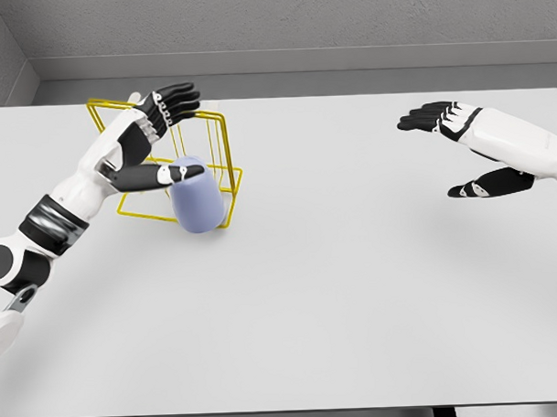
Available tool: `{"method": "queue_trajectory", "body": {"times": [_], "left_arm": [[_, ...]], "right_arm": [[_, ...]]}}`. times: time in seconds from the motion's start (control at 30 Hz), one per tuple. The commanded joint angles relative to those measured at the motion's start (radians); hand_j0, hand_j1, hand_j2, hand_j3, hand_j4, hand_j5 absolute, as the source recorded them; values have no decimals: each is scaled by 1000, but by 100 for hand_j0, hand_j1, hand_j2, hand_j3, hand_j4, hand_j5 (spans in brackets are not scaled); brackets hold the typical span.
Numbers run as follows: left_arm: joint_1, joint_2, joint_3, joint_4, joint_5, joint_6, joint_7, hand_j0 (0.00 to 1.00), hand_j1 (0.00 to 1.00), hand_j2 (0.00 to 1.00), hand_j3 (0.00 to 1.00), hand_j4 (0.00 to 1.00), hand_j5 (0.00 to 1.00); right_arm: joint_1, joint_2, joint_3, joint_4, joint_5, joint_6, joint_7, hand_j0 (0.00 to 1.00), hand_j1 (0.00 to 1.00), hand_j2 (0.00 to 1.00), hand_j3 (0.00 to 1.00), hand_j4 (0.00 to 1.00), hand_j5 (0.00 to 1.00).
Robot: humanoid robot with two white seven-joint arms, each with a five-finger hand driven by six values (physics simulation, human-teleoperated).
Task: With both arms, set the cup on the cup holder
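Note:
A lavender cup sits slightly tilted at the front right of the yellow wire cup holder, on the left of the white table. It seems to rest against the holder's frame. My left hand reaches over the holder with its fingers spread out. Its thumb lies at the cup's top edge, and the hand does not close around the cup. At the far right my right hand hovers open above the table, well away from the cup.
The table's back edge runs just behind the holder, with a grey wall beyond it. Bare tabletop stretches between the two hands and toward the front edge.

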Motion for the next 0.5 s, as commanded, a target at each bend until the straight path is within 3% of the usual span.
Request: {"method": "queue_trajectory", "body": {"times": [0.0,0.23,0.47], "left_arm": [[0,0,0,-2,3,0,0,79,79,79,79,79,79],[3,5,6,-25,3,-3,0,79,79,79,79,79,79],[3,5,6,-24,1,0,0,90,90,90,90,90,90]], "right_arm": [[0,-1,0,0,-7,3,-1,100,100,100,100,100,100],[0,-1,0,0,-7,3,-1,100,100,100,100,100,100],[0,-1,0,0,-7,3,-1,100,100,100,100,100,100]]}}
